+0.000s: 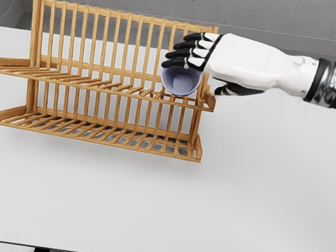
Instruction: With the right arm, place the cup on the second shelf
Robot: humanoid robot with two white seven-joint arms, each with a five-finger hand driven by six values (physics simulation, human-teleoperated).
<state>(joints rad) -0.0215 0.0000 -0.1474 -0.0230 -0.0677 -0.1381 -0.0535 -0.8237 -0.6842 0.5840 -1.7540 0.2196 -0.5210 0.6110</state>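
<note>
The right hand [197, 58] was seen reaching in from the right edge of the bench [258, 195], its forearm stretched almost level over the far right part of the white surface. The cup [179, 80], pale lilac, was held clamped under the dark fingers [182, 49], which were curled over its upper side while the thumb lay lower, to the right of it. The cup was carried about upright, its mouth turned up toward the camera.

The cup was found at the right end of the wooden dish rack [105, 79], which stood at the far left part of the bench. It hung directly below the fingers and just above the upper shelf [86, 81], close to that shelf's right end rail; whether its lower rim already touched the slats could not be told. The lower shelf [98, 132] lay beneath, well clear of the cup.

It was judged that the placing was nearly reached: only a short lowering onto the upper slats, and a release, appeared to be left. The left arm was not seen in the picture.
</note>
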